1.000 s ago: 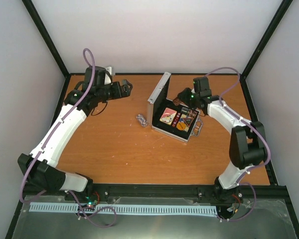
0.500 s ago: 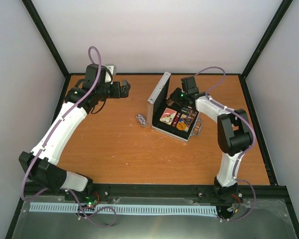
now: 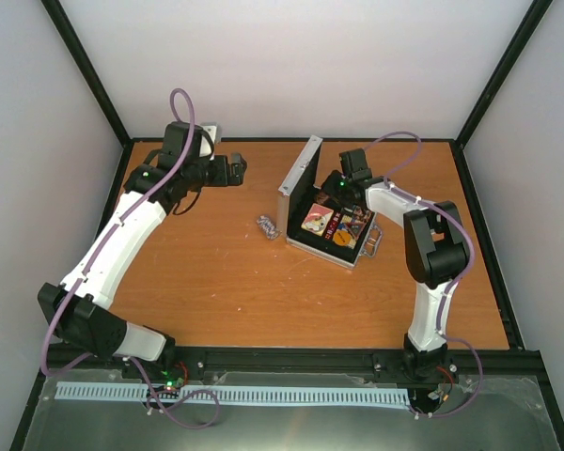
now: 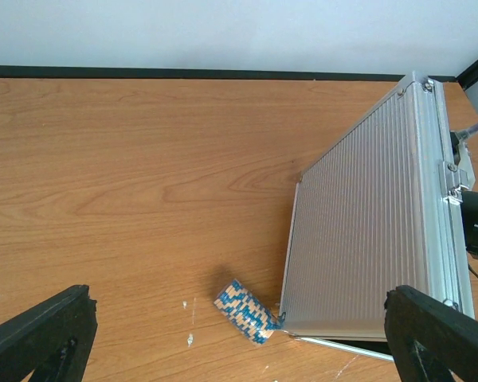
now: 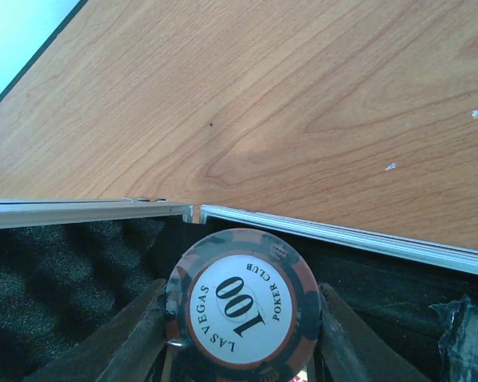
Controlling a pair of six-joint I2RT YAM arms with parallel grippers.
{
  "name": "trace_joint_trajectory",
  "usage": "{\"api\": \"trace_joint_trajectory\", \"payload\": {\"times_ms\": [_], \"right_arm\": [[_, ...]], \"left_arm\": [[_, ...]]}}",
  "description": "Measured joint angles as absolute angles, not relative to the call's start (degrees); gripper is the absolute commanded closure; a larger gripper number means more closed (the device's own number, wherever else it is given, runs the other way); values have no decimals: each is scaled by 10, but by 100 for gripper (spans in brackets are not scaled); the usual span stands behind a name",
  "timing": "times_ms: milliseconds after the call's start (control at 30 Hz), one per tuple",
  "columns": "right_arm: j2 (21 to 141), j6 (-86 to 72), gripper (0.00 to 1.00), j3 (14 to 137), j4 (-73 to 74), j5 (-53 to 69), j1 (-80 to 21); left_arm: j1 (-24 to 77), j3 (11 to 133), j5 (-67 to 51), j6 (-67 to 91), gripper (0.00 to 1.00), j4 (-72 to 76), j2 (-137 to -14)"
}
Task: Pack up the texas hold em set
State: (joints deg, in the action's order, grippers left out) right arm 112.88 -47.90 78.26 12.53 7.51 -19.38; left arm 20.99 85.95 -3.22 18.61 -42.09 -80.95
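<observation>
1. Left gripper (image 3: pixel 233 167) is hovering at table's far left, jaws gaping wide, holding nothing.
2. Loose chip stack (image 4: pixel 247 310) is lying sideways on the wood, just beside case (image 4: pixel 366 215) lid. Prob. rolling or splitting easily, so I'd be pinching its end faces.
3. Right gripper (image 3: pixel 331 186) is gripping 100 chip (image 5: pixel 240 306) stack by the sides over the case's back edge. Looking hard and slick.

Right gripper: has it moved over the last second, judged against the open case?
Yes. The right gripper, holding a 100 chip stack, has shifted left, closer to the upright lid of the silver case, which has stayed put.
</observation>
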Motion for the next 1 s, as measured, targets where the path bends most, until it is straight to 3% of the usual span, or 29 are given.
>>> {"api": "trace_joint_trajectory", "payload": {"times_ms": [167, 333, 533, 800, 1000], "right_arm": [[1130, -479, 72, 783, 123, 75, -193], [1130, -474, 47, 783, 129, 75, -193], [1104, -430, 25, 783, 149, 61, -193], [1034, -344, 25, 822, 205, 28, -181], [1081, -280, 42, 919, 275, 62, -150]], "left_arm": [[210, 859, -32, 185, 0, -420, -809], [210, 853, -32, 185, 0, -417, -809], [210, 846, -32, 185, 0, -416, -809], [210, 841, -31, 185, 0, -411, -808], [210, 840, -30, 185, 0, -407, -808]]}}
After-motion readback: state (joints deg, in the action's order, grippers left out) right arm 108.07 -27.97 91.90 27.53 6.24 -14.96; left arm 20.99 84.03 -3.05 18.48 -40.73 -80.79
